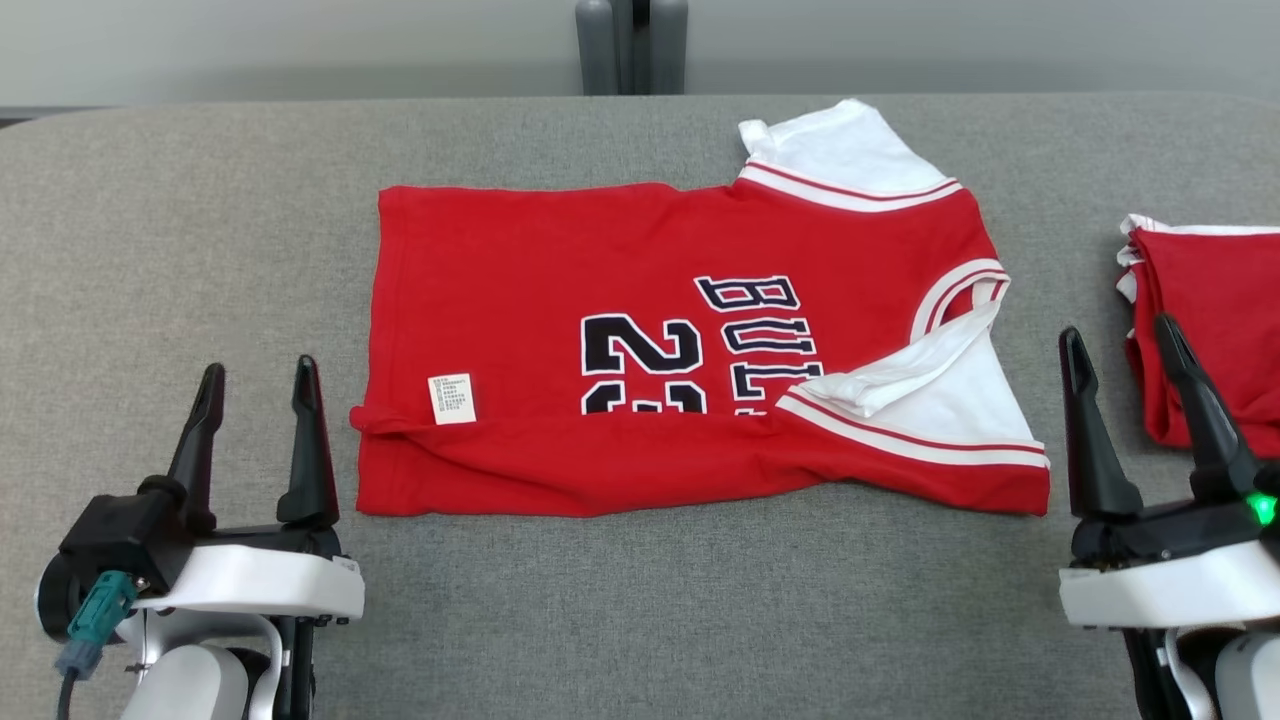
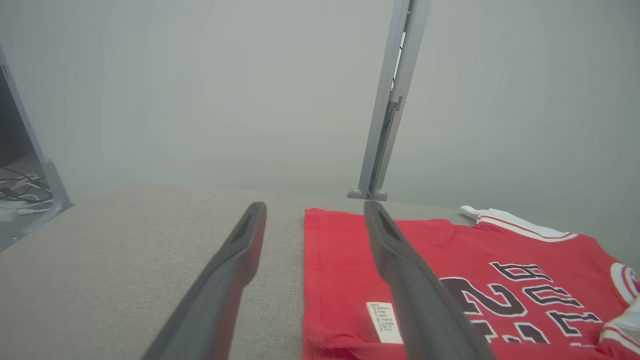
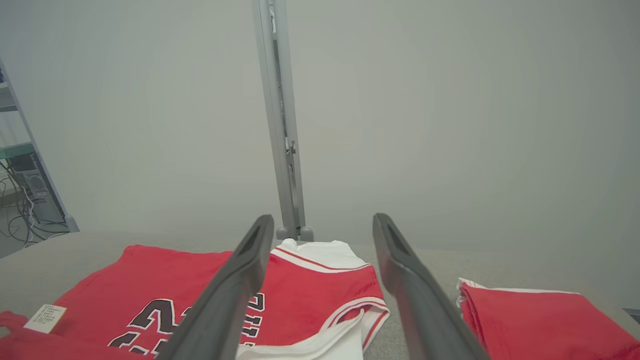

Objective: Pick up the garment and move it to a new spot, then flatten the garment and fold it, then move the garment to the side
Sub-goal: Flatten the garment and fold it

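The garment is a red jersey with white sleeves and dark lettering, lying spread on the grey table with its near edge folded up over the number and a white label showing. It also shows as the jersey and the jersey in the wrist views. My left gripper stands open just left of the jersey's near left corner, holding nothing. Off the garment's right edge my right gripper is open and empty too.
A second red garment, folded, lies at the table's right edge beside my right gripper, seen too as the folded pile. A grey post rises behind the table's far edge. Grey table cloth runs bare along the near side.
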